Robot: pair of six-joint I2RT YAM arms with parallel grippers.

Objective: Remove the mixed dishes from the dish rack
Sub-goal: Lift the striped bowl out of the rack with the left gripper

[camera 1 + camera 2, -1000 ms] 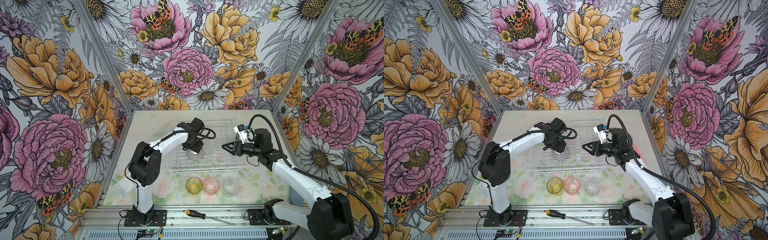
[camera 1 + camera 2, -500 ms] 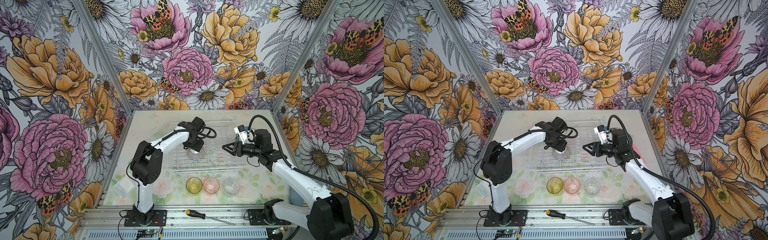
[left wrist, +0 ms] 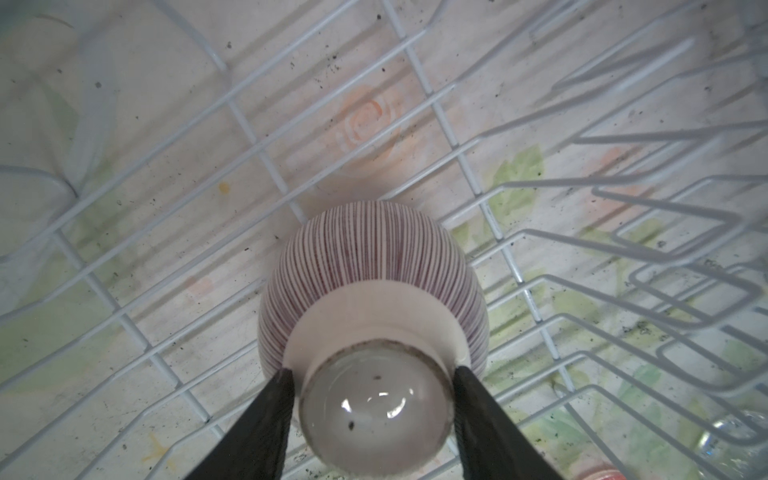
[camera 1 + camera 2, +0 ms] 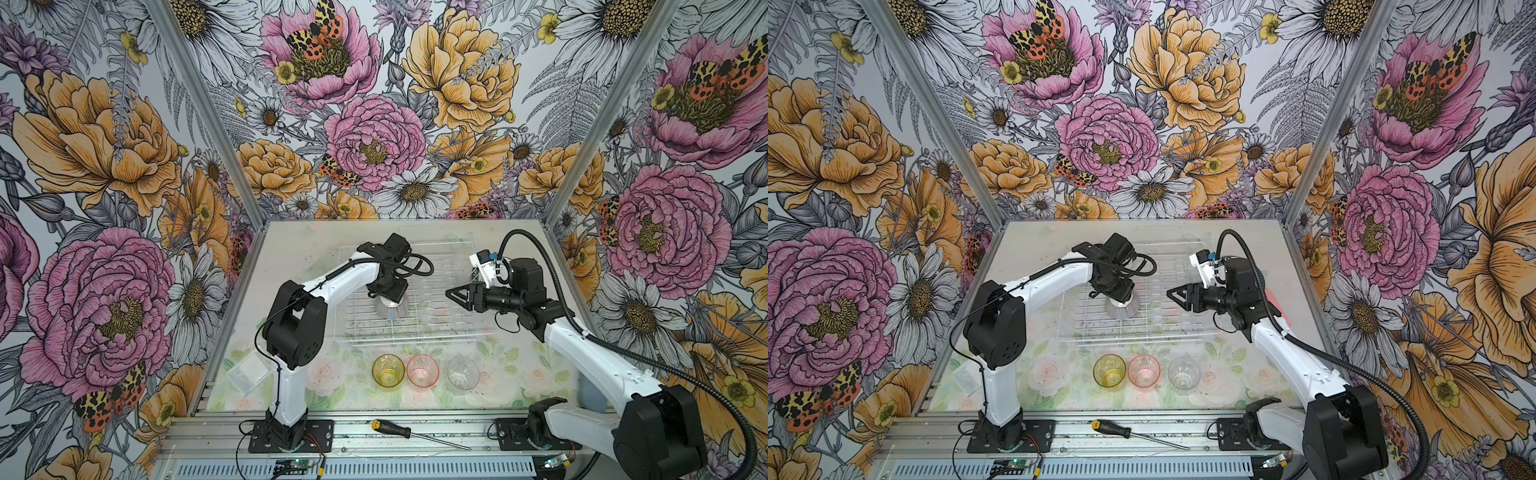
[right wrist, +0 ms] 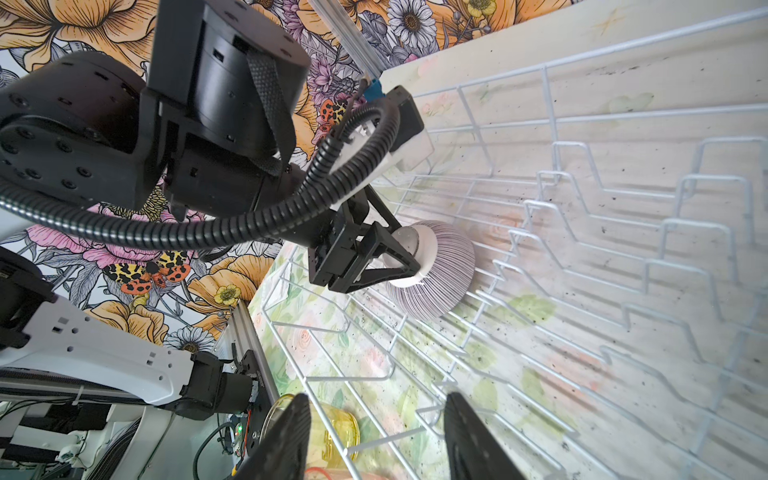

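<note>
Flowered wallpaper closes in three sides of a booth, and a pale table [image 4: 299, 243] printed with faint roses fills its floor. The dish rack [image 4: 415, 337], a white wire basket, lies at the table's centre in both top views. The ribbed bowl [image 4: 388, 311] stands upside down on the grid base in the rack's nine-o'clock half, white foot up.

The left pincer [image 3: 374, 374] comes down onto the bowl from above. In the left wrist view its two black fingertips [image 3: 286, 376] meet the foot on opposite sides with no gap showing, so it pinches the foot at a middling spread. The bowl's rim rests on the wires.

At three o'clock from the bowl rise the divider prongs [image 3: 665, 249], and nothing stands in them. Over those prongs hangs the right pincer [image 4: 451, 294], pointing toward nine o'clock. Its jaws stand spread, with nothing between them, well apart from the bowl.

At six o'clock from the rack, just outside its front rim, three tumblers stand upright in a row on the table: the yellow tumbler [image 4: 388, 370], the pink tumbler [image 4: 422, 370] and the clear tumbler [image 4: 462, 373]. Further toward six o'clock, a screwdriver [image 4: 392, 428] lies on the metal rail between the arm bases.
</note>
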